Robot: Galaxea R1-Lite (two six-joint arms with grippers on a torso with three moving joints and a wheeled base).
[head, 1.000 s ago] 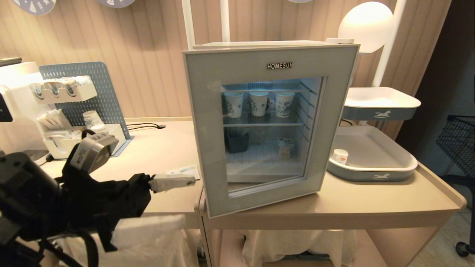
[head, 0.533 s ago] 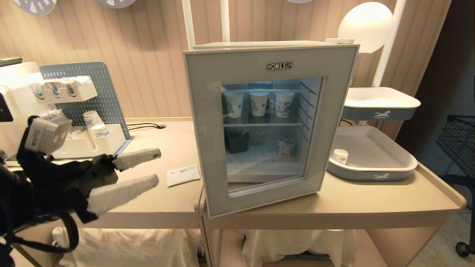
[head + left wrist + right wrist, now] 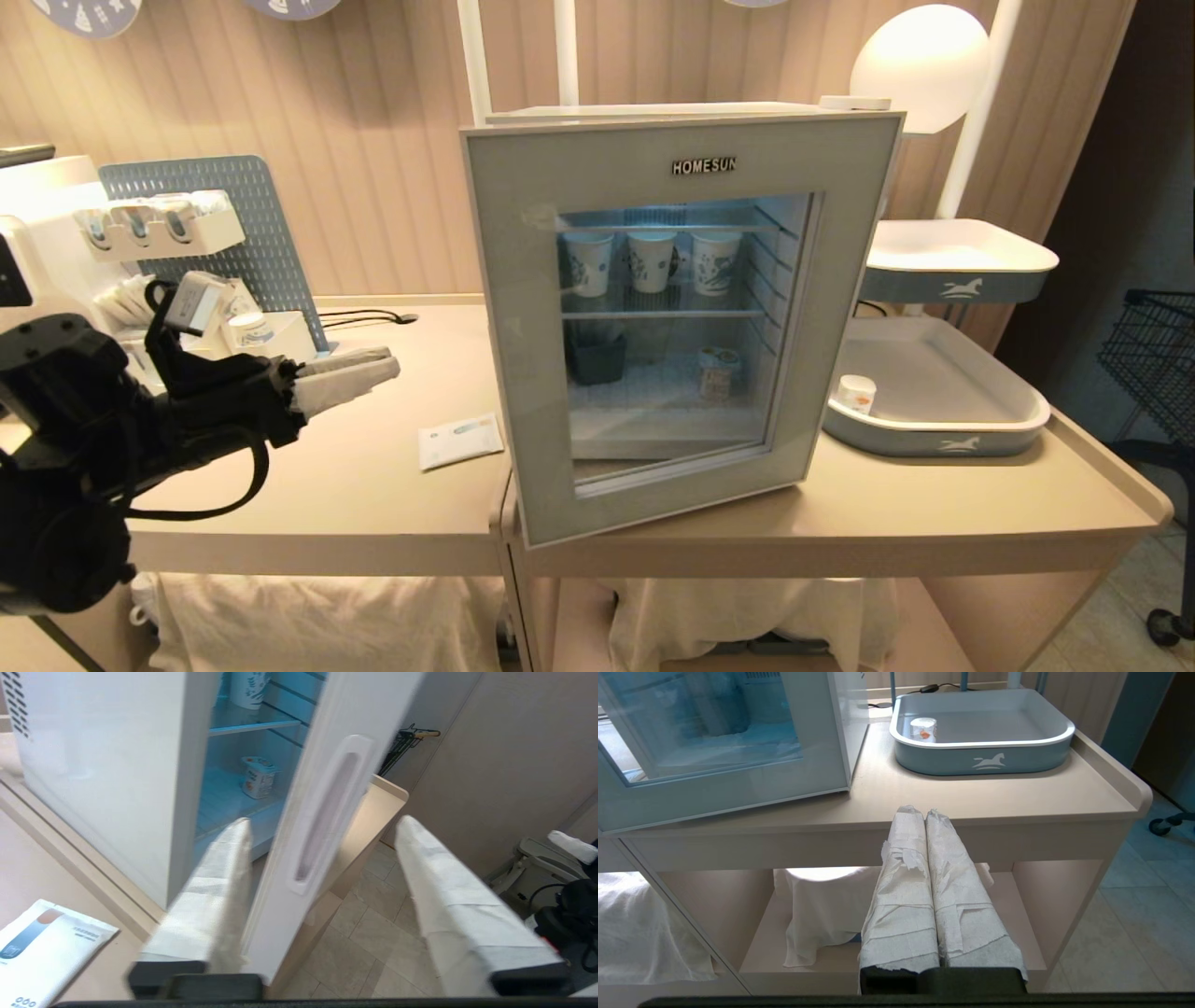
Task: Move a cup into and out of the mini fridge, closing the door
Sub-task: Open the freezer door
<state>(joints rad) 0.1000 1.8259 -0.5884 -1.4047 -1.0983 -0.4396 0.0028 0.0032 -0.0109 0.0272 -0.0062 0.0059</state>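
Though close to the cabinet, found the door (image 3: 523,373) of the mini fridge (image 3: 117,765) ajar, its left edge standing off from the white side wall with a gap between. Located the cup (image 3: 717,371) inside, upright on the fridge floor toward the right, below the wire shelf. Counted three taller paper cups (image 3: 651,261) in a row on the upper shelf. Observed the left gripper (image 3: 345,378) above the counter to the left of the fridge, pointing toward the door's free edge, fingers (image 3: 219,891) spread apart and holding nothing, not touching the door. Observed the right gripper (image 3: 920,812) low in front of the counter edge, fingers pressed together, empty. Noted a second small tub (image 3: 854,392) in the grey tray (image 3: 934,439) right of the fridge. Noted a flat sachet (image 3: 457,439) lying on the counter just left of the door.
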